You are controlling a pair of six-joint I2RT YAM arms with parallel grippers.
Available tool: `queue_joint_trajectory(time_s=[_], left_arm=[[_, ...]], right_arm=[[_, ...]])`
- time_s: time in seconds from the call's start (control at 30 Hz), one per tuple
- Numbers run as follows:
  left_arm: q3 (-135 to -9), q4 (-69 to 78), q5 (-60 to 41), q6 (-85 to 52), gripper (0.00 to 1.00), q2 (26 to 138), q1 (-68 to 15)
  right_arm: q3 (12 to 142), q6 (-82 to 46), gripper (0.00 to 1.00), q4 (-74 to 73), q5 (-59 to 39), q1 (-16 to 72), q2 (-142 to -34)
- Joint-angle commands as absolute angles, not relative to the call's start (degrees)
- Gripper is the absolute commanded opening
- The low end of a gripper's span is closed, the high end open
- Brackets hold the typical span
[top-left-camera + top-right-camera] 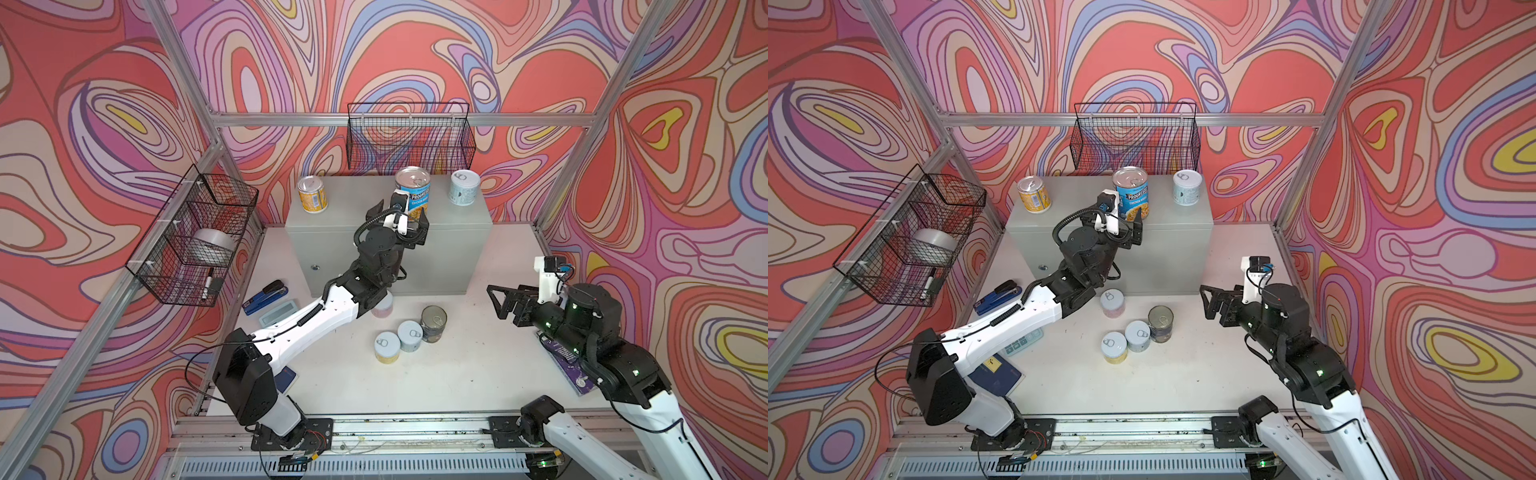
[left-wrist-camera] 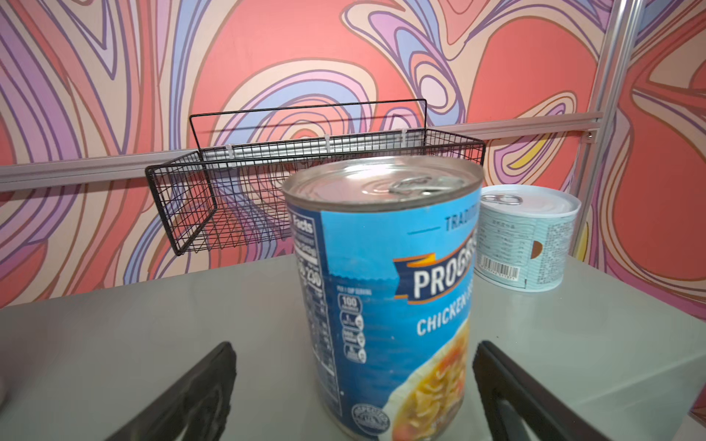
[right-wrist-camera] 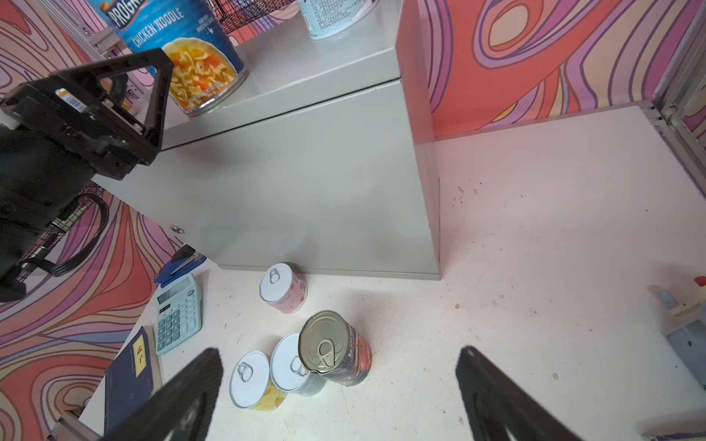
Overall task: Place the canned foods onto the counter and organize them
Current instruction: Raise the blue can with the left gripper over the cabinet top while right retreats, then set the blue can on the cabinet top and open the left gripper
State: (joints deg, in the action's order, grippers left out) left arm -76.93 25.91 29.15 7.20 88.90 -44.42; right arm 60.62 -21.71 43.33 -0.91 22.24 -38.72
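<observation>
The counter (image 1: 440,249) is a grey metal box carrying three upright canned foods: an orange-yellow tin (image 1: 312,194), the tall blue Progresso can (image 1: 412,187) and a pale blue tin (image 1: 464,187). My left gripper (image 1: 401,220) is open at the counter's front edge. In the left wrist view the Progresso can (image 2: 382,267) stands between its fingers with gaps on both sides. On the white table stand a pink tin (image 1: 1112,302), a dark can (image 1: 433,323), a pale blue tin (image 1: 410,336) and a yellow tin (image 1: 387,347). My right gripper (image 1: 496,301) hovers open and empty, right of these.
A wire basket (image 1: 409,137) hangs on the back wall above the counter. Another wire basket (image 1: 195,237) on the left wall holds a silver tape roll (image 1: 212,245). A blue stapler (image 1: 264,297), a calculator (image 3: 177,313) and a dark notebook (image 3: 130,374) lie at the table's left.
</observation>
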Motion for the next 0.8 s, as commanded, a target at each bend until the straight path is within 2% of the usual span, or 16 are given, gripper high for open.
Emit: queue_joint_trajectory(time_s=[0.0,0.57,0.77], left_arm=[[-76.5,28.5,32.6,10.4,1.00,89.0,-44.6],[-86.4,24.8,34.7,13.7,1.00,97.0,-44.6],[-81.3,27.3,32.8,11.9,1.00,93.1,-46.2]], right_arm=[[59.8,-21.4,0.99,44.0,-1.0,22.5,-37.6],[60.0,-20.4,0.98,46.5,0.7,22.4,-36.2],[59.8,-19.9,0.99,46.7,0.0,22.5,-36.4]])
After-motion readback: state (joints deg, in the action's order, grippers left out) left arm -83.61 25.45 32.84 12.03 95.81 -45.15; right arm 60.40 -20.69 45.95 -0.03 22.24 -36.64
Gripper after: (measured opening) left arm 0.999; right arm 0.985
